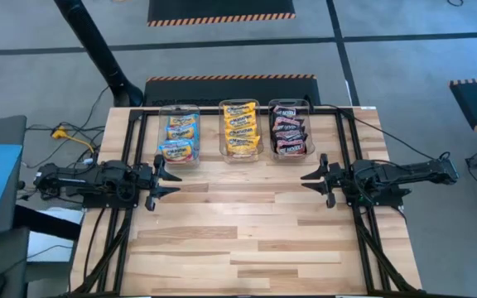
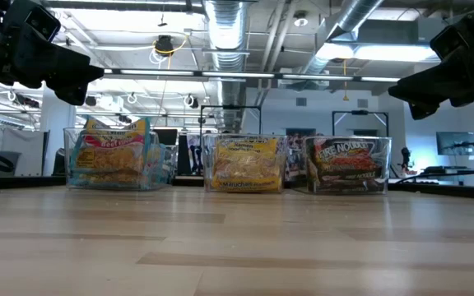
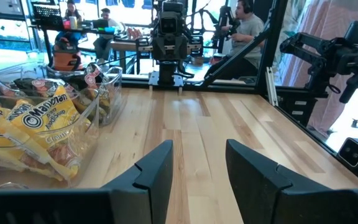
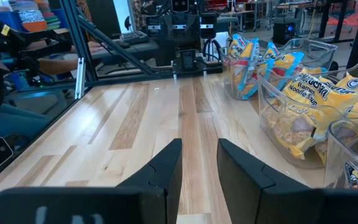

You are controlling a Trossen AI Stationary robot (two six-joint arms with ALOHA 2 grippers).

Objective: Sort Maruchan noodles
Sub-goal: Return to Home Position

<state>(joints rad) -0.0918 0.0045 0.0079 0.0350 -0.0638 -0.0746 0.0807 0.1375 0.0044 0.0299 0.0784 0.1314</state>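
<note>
Now, near the desk's (image 1: 247, 236) left edge the left gripper (image 1: 166, 176) hovers well above the wood, its fingers spread with nothing between them, pointing inward toward the middle. Along the far edge three clear bins stand side by side in a row. The left bin (image 1: 179, 108) holds the blue-pink noodle packets (image 1: 179, 132), the middle bin (image 1: 240, 102) the yellow packets (image 1: 240, 131), and the right bin (image 1: 291, 102) the black-red packets (image 1: 290, 132), each kind stacked inside its own bin. Near the right edge the right gripper (image 1: 315, 178) hovers likewise, fingers parted and empty, facing the left one and well apart from it.
</note>
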